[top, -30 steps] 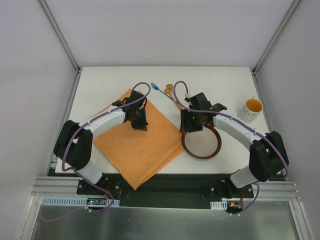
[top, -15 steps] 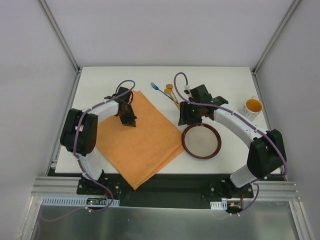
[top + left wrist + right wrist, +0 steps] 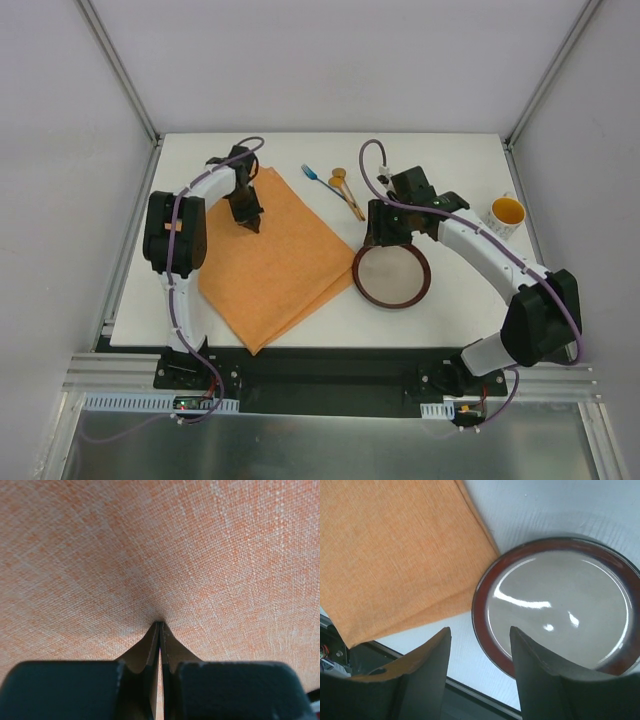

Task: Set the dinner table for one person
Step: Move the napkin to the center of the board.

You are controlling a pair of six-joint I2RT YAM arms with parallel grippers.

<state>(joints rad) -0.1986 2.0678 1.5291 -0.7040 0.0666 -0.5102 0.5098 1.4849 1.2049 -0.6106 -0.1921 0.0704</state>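
An orange cloth placemat point(image 3: 280, 265) lies on the white dinner table point(image 3: 450, 160), its near corner hanging over the front edge. My left gripper point(image 3: 249, 222) is shut, pressing its fingertips on the placemat point(image 3: 150, 555) near its far left corner. A brown-rimmed plate point(image 3: 391, 304) sits just right of the placemat. My right gripper point(image 3: 381, 238) is open at the plate's far left rim. In the right wrist view the plate's rim point(image 3: 481, 615) lies between the spread fingers point(image 3: 427, 670), next to the placemat's edge point(image 3: 395, 555).
A blue-handled utensil point(image 3: 314, 175) and wooden utensils point(image 3: 348, 193) lie at the back middle. A white mug with a yellow inside point(image 3: 503, 216) stands at the right. Grey frame posts rise at the far corners.
My left gripper has moved far and left, dragging the placemat that way and turning it. The right gripper and the plate have shifted slightly left and away.
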